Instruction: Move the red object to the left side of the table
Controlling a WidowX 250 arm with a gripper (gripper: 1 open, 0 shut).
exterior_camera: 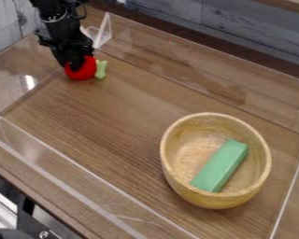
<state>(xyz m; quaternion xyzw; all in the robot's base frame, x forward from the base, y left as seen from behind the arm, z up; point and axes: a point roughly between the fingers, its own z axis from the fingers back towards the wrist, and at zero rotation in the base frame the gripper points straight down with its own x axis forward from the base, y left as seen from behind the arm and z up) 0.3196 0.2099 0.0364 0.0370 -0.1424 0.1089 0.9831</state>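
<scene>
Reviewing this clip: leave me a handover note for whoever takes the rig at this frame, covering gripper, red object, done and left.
Gripper: fingers around the red object, apparently gripping it; whether it bears the weight, I cannot tell.
Red object: over the left part of the table, by the far-left corner; whether it touches the wood is unclear.
Bowl: near right, holding the green block; not part of this job.
Done: red object is at the left side.
Left: probably lower if needed, release, and back the arm off.
</scene>
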